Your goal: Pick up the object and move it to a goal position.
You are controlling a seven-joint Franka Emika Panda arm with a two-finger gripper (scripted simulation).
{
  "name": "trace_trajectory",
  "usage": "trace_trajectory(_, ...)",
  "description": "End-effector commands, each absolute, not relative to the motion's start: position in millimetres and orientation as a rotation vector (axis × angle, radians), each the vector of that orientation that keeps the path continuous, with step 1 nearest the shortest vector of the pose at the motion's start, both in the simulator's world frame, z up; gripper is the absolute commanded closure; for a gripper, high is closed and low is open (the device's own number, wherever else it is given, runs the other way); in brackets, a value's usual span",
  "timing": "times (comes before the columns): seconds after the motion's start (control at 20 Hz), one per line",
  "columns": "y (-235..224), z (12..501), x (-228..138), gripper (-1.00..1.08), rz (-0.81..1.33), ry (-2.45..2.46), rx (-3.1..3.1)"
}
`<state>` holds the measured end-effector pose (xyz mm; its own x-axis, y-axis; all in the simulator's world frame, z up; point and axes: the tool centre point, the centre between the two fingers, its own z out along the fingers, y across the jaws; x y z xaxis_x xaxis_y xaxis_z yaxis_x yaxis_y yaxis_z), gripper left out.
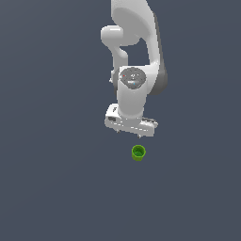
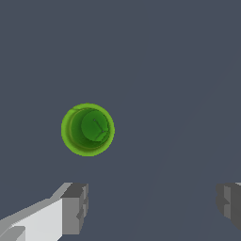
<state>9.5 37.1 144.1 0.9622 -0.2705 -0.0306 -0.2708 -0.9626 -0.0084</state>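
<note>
A small bright green cup [image 1: 138,153] stands upright on the dark grey floor, its mouth facing up and its inside darker green. It also shows in the wrist view [image 2: 88,129], seen from above. My white gripper [image 1: 129,133] hangs above the floor, just behind the cup in the exterior view and slightly to that view's left. It is open and empty. In the wrist view my gripper [image 2: 151,204] shows two grey fingertips [image 2: 75,207] spread wide apart, and the cup lies outside the gap between them.
The dark grey floor [image 1: 56,188] spreads in all directions. The white arm [image 1: 136,47] rises behind the gripper toward the top of the exterior view.
</note>
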Motion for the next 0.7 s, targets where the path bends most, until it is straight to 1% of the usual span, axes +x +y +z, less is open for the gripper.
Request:
trace_trajectory(0.0, 40, 141, 13, -0.92, 0.045, 0.529, -3.084)
trace_trajectory(0.65, 55, 125, 29, -0.92, 0.038, 1.034, -2.957)
